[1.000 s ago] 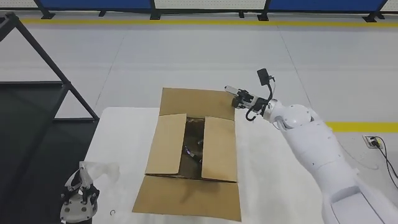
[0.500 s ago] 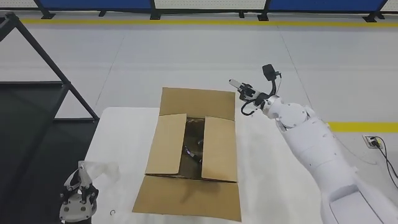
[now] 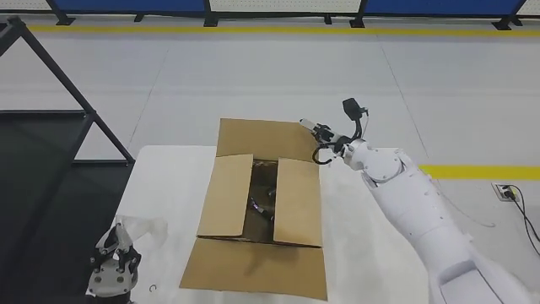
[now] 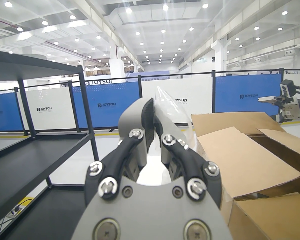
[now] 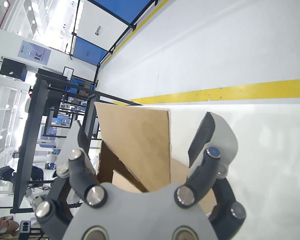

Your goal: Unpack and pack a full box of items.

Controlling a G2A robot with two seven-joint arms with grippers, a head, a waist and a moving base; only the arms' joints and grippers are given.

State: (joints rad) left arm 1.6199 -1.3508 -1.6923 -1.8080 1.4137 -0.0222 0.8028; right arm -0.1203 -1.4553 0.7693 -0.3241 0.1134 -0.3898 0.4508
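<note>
Box (image 3: 261,207): mid-worktop (image 3: 371,245), flaps open, stuff inside.
Left end effector (image 4: 153,116): pinched on clear bag (image 4: 168,108); slippery, could slide out.
Right end effector (image 5: 143,121): fingers apart at far flap (image 5: 135,138); might crease or drag it.

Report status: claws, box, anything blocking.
Left claw shut on clear plastic bag, beside box. Right claw open at far flap corner. Box unsealed, items inside. Side flaps partly cover the opening.
</note>
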